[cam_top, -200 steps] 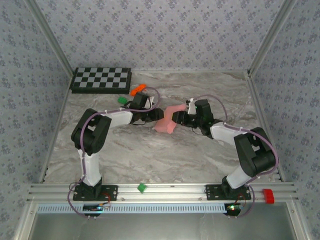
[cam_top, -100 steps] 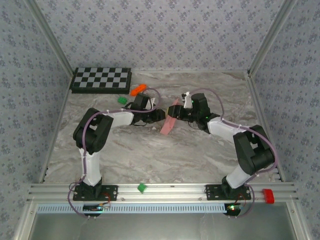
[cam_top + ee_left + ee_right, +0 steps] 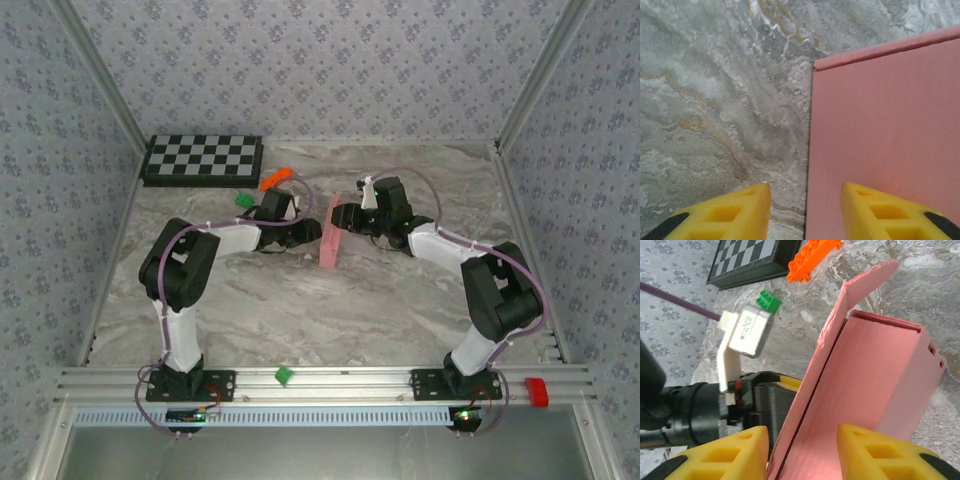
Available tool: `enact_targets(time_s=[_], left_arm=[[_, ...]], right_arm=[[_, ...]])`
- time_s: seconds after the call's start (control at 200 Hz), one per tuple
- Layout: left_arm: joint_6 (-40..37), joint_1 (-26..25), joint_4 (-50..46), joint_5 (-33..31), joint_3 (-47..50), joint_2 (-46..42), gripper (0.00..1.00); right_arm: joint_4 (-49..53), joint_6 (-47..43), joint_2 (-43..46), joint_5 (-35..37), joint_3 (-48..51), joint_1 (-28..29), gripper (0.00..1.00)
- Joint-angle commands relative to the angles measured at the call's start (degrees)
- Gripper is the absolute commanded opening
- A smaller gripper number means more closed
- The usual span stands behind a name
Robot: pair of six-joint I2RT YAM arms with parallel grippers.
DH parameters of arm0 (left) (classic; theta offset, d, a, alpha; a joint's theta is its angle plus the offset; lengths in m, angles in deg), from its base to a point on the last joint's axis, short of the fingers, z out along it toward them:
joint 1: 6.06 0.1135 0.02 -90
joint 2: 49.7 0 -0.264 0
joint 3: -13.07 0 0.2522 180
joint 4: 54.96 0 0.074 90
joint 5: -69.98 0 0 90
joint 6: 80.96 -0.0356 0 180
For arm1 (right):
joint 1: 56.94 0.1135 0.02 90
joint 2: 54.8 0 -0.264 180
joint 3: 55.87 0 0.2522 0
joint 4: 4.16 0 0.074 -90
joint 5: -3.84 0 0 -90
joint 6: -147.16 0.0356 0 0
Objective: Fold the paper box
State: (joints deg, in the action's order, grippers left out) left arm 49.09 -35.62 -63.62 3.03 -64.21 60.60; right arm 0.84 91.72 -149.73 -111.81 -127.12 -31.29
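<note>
Paper box (image 3: 330, 243) stands on its narrow edge mid-table, between the two grippers. It is part-formed: walls are up and one long flap hangs open on the side toward the left arm.

Right gripper (image 3: 802, 452): yellow fingers sit part open at the box, not yet closed on it.

Left gripper (image 3: 805, 210): fingers spread. One lies over the pink face, the other over the marble table (image 3: 715, 100). Cannot tell whether either touches.

Risks:
- The card is thin, so a hard squeeze from the right could crush a wall or crease it off the score lines.
- The box is balanced on edge, so a nudge before either gripper closes likely tips it flat.
- A left closure from here may catch a single panel and bend it, or shove the box out of the right's reach.
- The open flap sits close to the left wrist body and could snag.

Hard to read:
- The box's interior and its tabs.
- Where its lower edge meets the table.
- The fingertips in the top view, which are too small.

The green block (image 3: 769, 301), orange block (image 3: 812, 260) and chequerboard (image 3: 750, 257) lie beyond, apart from the work.
</note>
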Motion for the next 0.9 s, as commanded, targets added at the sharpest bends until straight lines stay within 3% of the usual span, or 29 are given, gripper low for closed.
enact_targets(time_s=[0.0,0.45,0.68,0.895], left_arm=[[-1.2,0.3,-1.5,-1.3,-1.6,-2.0,0.41],[-3.4,0.5,-6.3,-6.5,-1.9,-6.2,0.43],[-6.6,0.4,-8.8,-3.8,-7.0,-2.0,0.45],[-10.9,0.4,-12.5,0.7,-15.4,3.2,0.45]], right_arm=[[4.2,-2.1,-0.5,1.5,-3.7,0.2,0.41],[12.3,-4.4,6.4,11.2,-1.7,-0.9,0.39],[8.8,-1.6,7.0,12.1,6.3,-0.6,0.29],[1.2,4.3,4.5,12.9,12.2,1.9,0.27]])
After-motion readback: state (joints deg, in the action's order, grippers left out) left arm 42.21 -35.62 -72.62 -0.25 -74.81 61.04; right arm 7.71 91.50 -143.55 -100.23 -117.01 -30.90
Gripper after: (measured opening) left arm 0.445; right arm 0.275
